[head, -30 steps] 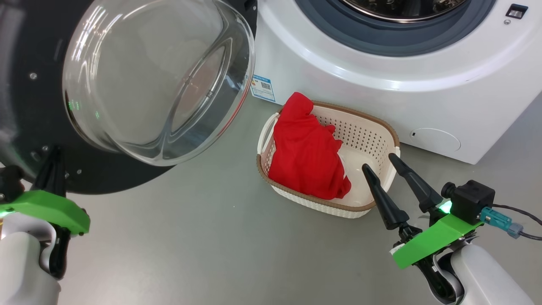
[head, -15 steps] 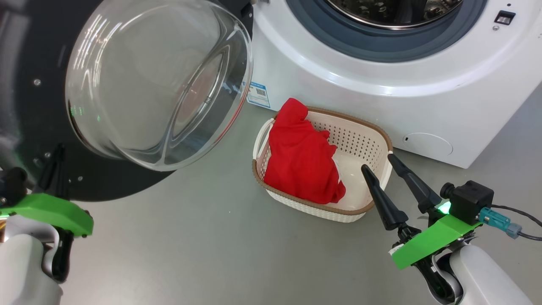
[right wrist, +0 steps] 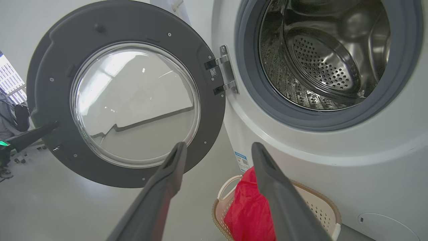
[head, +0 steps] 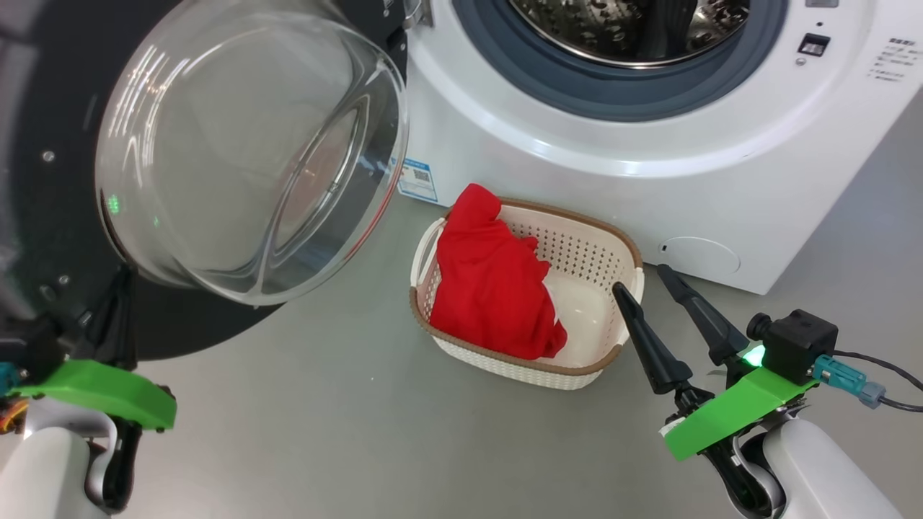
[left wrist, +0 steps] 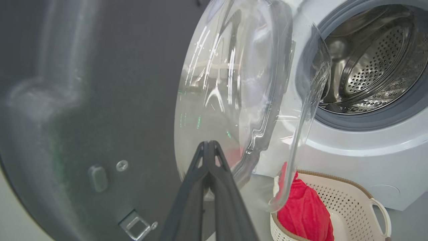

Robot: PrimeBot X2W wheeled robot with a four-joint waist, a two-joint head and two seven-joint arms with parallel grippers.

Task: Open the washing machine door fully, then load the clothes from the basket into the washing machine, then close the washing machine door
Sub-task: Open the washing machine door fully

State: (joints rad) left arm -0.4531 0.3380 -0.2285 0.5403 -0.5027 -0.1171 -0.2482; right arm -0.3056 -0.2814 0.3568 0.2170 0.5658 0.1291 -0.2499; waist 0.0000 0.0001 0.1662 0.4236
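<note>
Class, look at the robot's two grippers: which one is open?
The right gripper, by the basket: its jaws stand apart; the left gripper's are pressed together.

Light: a window point(right wrist: 7, 78) is glowing at the right wrist view's left edge, and everything is looking evenly bright.
Glare: white streaks are crossing the washing machine door point(head: 238, 144) glass.
Shadows: soft ones are lying under the basket point(head: 505, 367).
Blur: the door's dark rim is smearing in the left wrist view.

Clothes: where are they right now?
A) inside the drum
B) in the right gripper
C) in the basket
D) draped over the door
C: the red clothes lie heaped in the basket before the washing machine; the right gripper is open, apart from them.
</note>
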